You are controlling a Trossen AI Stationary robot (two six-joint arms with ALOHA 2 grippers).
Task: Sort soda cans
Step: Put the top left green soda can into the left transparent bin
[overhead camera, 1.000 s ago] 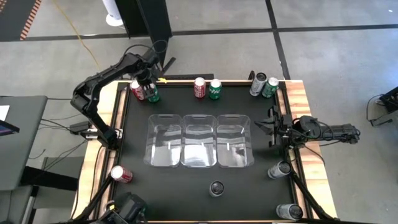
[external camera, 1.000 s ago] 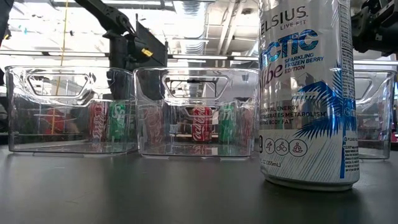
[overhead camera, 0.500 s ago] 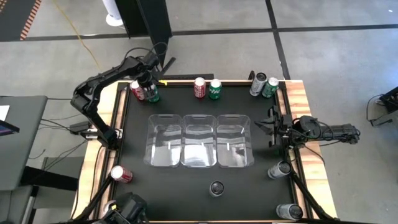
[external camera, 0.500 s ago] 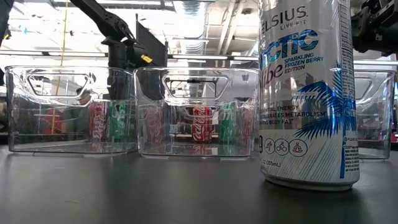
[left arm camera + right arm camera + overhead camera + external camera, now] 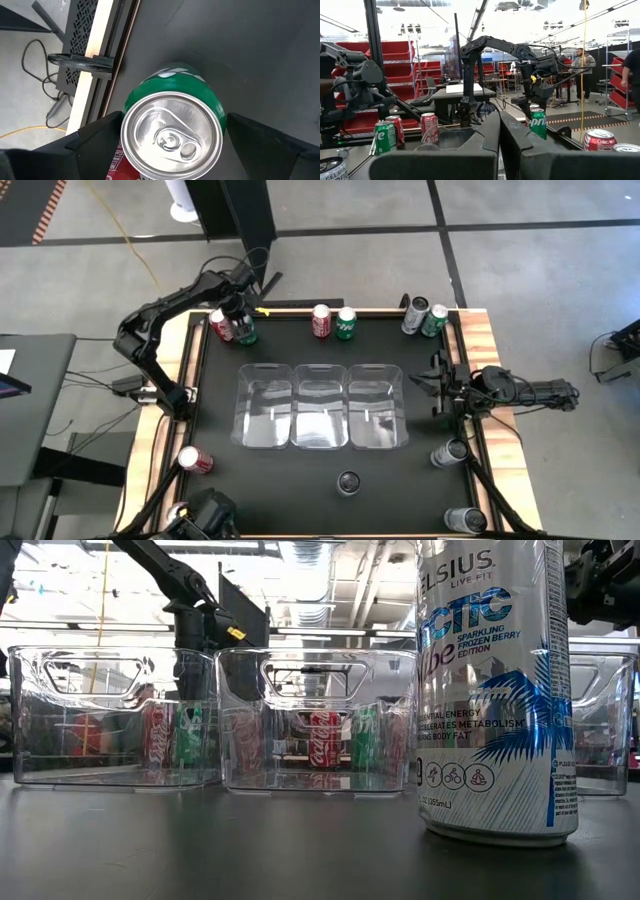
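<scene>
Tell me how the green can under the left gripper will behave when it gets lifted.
The green can stands upright between the open left gripper; its smooth round wall could slip or twist unless squeezed squarely. Its tab looks unopened, so it is probably full and heavy for its size. A red can stands right beside it and might get nudged or tipped.

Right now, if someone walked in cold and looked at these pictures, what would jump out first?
Probably the three clear trays in a row mid-table, all with nothing in them, while cans stand scattered round the table's edges. Next, the left gripper at the far left corner, open over a green can beside a red can. In the low view a tall silver can looms close up.
</scene>
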